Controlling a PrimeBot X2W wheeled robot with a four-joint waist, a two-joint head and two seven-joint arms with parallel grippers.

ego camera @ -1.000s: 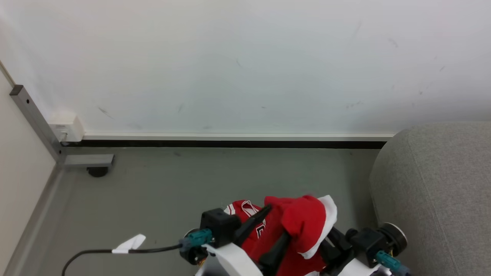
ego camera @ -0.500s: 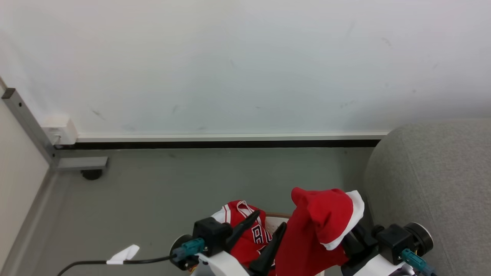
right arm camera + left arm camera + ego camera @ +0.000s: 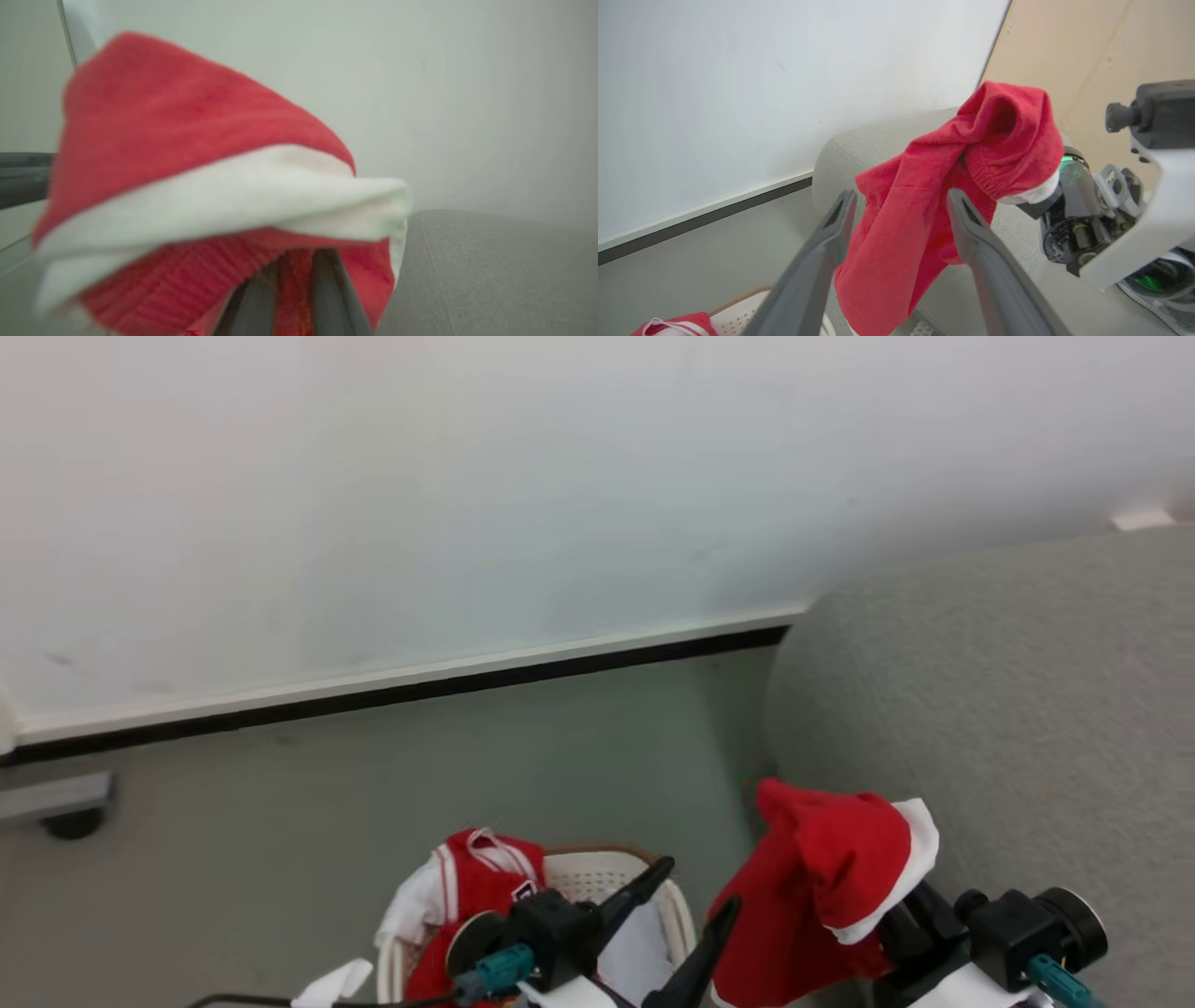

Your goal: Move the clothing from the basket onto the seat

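My right gripper (image 3: 293, 284) was clamped on a red garment (image 3: 826, 868) with a white edge. It held it up in the air just beside the grey seat (image 3: 1008, 709). My left gripper (image 3: 698, 885) was open, above the white basket (image 3: 597, 875). A red jersey (image 3: 481, 882) lay in that basket.

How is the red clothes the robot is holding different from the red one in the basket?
The held garment hangs in the air, pinched by the right gripper; the basket garment lies slumped in the basket. The held garment shows plain red with one wide white band; the basket garment shows thin white stripes. The held garment is nearer the seat than the basket garment. Both are soft, red and white.
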